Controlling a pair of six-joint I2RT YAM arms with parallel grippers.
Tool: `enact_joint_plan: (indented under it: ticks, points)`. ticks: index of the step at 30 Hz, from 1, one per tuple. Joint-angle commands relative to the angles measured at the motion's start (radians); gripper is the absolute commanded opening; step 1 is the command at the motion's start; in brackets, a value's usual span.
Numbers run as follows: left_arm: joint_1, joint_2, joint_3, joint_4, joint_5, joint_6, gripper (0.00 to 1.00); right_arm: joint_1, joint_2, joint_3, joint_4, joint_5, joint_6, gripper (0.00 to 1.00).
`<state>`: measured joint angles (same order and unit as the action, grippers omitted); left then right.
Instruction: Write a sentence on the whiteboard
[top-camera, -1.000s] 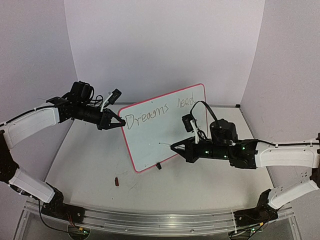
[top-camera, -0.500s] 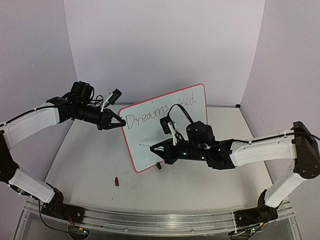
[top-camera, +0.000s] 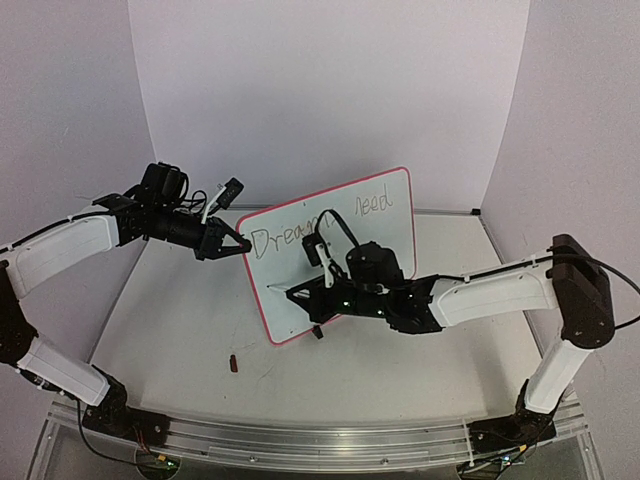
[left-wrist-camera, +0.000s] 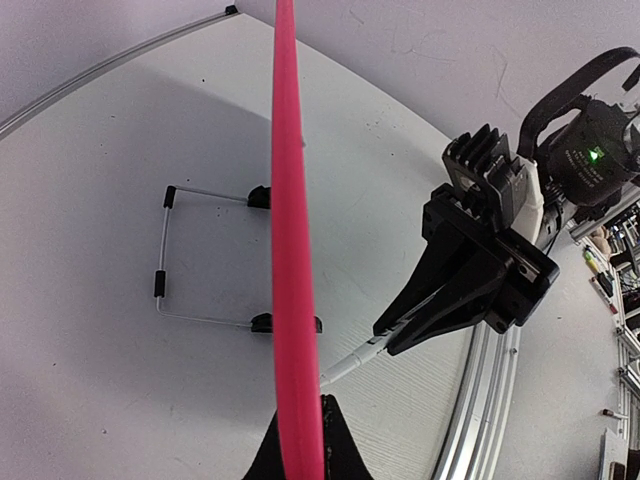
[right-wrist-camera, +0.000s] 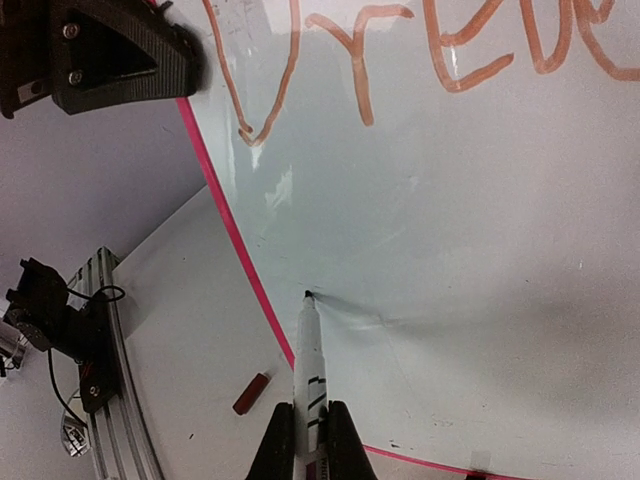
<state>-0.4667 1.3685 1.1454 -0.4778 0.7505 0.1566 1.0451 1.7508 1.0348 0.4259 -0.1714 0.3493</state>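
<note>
LEFT: left gripper (top-camera: 238, 244) pinching whiteboard (top-camera: 396, 236) at its red left edge | RIGHT: right gripper (right-wrist-camera: 309, 418) fingers clamping marker pen (right-wrist-camera: 308, 355), tip touching lower-left board surface | sentence (top-camera: 277, 240) running above tip, near top edge

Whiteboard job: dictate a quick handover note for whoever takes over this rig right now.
Left gripper: shut on the left edge of the small red-framed glossy white whiteboard, which is propped up on the table.
Right gripper: shut on the white marker pen, tip low on the board near its left frame, below the "D".
Done: the handwritten sentence reads "Dreams need" on the top line.
Left: the rest of the sentence; nothing is written under the top line yet.
</note>
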Motion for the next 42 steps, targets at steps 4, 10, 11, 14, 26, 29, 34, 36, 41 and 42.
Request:
enact_joint_plan:
  ticks: [4,10,11,14,26,29,34,36,41,42]
  points:
    - [-0.026,0.026,-0.002,-0.090,-0.032,0.014,0.00,0.000,0.015,0.046,0.017,0.059,-0.012,0.00]
    - [-0.027,0.031,-0.001,-0.090,-0.033,0.014,0.00,0.000,0.047,0.085,-0.011,-0.001,-0.042,0.00]
    - [-0.027,0.032,-0.001,-0.090,-0.033,0.015,0.00,0.001,0.052,0.087,-0.016,-0.009,-0.042,0.00]
    - [-0.027,0.033,-0.001,-0.091,-0.033,0.014,0.00,0.000,0.064,0.080,-0.025,-0.021,-0.040,0.00]
    - [-0.027,0.044,0.001,-0.091,-0.030,0.014,0.00,0.000,0.060,0.018,-0.044,-0.003,-0.016,0.00]
    - [-0.027,0.044,0.001,-0.091,-0.029,0.014,0.00,0.000,0.049,0.018,-0.052,0.017,-0.019,0.00]
    - [-0.027,0.046,0.002,-0.091,-0.028,0.014,0.00,0.000,0.022,0.024,-0.058,0.051,-0.029,0.00]
    - [-0.027,0.046,0.002,-0.091,-0.028,0.015,0.00,0.000,0.007,0.028,-0.057,0.064,-0.033,0.00]
    - [-0.027,0.047,0.003,-0.092,-0.028,0.014,0.00,0.001,-0.017,0.040,-0.049,0.078,-0.041,0.00]
    - [-0.028,0.047,0.003,-0.092,-0.027,0.014,0.00,0.000,-0.020,0.041,-0.045,0.080,-0.040,0.00]
